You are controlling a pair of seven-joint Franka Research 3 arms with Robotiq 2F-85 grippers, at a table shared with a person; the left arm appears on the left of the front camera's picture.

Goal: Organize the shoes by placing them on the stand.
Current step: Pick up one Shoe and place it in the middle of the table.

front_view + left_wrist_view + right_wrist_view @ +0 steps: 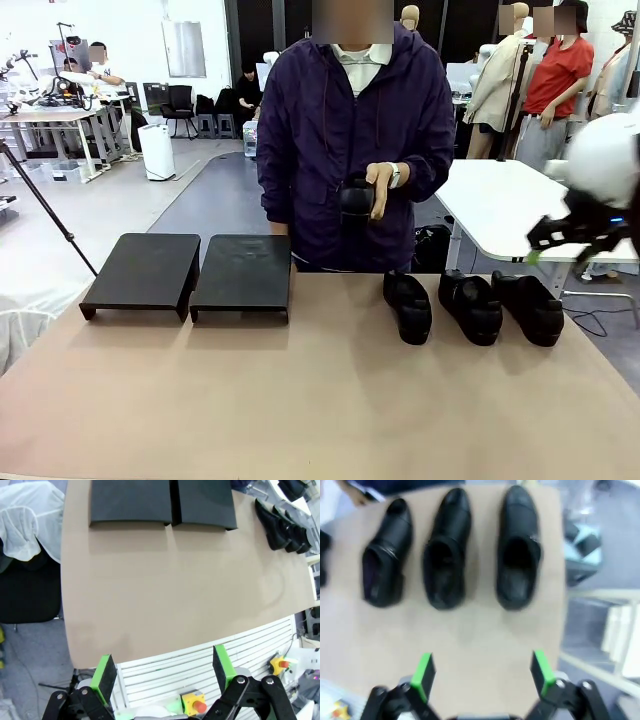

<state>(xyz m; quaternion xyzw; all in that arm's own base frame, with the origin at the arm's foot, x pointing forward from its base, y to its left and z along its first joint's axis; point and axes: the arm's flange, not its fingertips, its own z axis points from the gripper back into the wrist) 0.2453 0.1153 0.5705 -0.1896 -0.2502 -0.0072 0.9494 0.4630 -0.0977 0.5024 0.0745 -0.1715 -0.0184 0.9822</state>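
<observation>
Opening step of the task: nothing yet stands on the two low matte-black rectangular platform trays (pixel 242 272), set side by side at the left of the pale brown desk (pixel 320 400). Three glossy black leather dress shoes (pixel 445 550) lie in a row at the desk's right, close together, toes toward the person. A fourth black shoe (pixel 353 198) is held in the person's hand (pixel 381 188) above the far edge. The right tool (pixel 481 675) hangs over the near end of the row with its green pads wide apart and nothing between them. The left tool (pixel 164 672), likewise spread and empty, hovers over the near edge, well apart from the trays. The next move probably calls for a descent onto one shoe, jaws straddling its upper, then a carry across the desk to a tray. The right wrist view is blurred, so the shoes' details are soft. In the front view the right tool is a dark smear at the frame's edge, and the held shoe is partly covered by that hand.
</observation>
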